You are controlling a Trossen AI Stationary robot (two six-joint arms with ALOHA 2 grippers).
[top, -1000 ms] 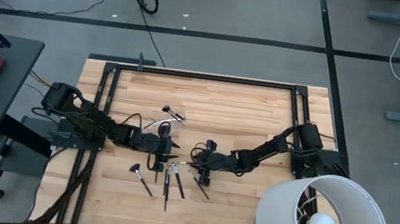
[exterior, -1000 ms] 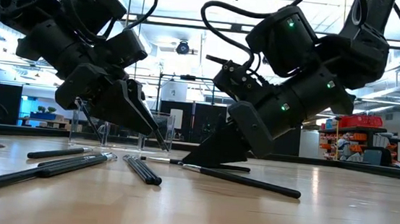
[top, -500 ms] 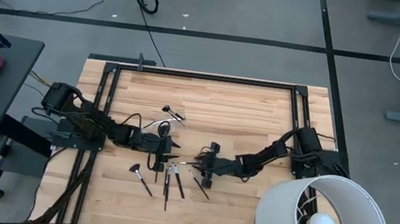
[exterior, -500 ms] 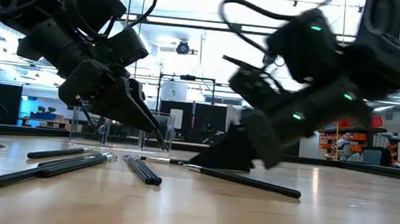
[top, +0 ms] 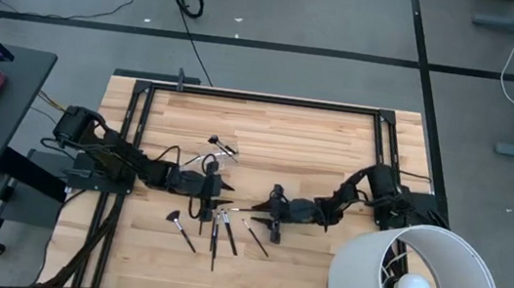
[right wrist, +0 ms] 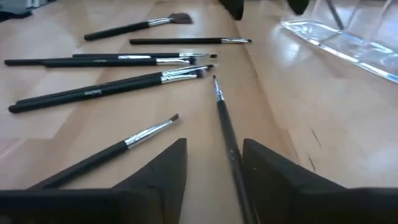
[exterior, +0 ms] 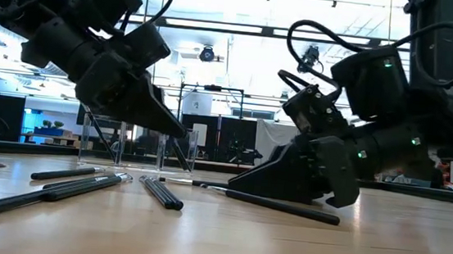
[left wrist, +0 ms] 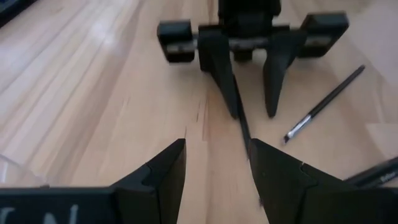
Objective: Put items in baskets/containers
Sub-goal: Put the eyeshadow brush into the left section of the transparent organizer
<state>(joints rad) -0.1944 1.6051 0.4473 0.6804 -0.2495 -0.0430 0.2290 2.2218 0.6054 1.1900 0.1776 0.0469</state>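
Several thin dark makeup brushes lie flat on the wooden table near its middle; the right wrist view shows them fanned out. The clear container rests on the table just beyond them and shows faintly in the low view. My right gripper is open and low over the table, its fingers on either side of one brush that lies lengthwise between them. My left gripper is open and holds nothing. It hovers facing the right gripper. My right gripper stands astride the brush's handle, which lies flat on the table close beside one finger. The fingers slant down from the table's right, along the brush. Whether that finger touches the brush, I cannot tell.
A big white lamp shade stands at the table's near right corner, close in front of the right arm. A black frame runs around the tabletop. Bare wood lies toward the far edge. A separate brush lies beside the right gripper.
My right gripper has sunk toward the table and tipped flatter, its wrist dropping low behind the fingers, which stay by the brush. My left gripper has tipped its fingers slightly upward in place. The brushes have not moved.
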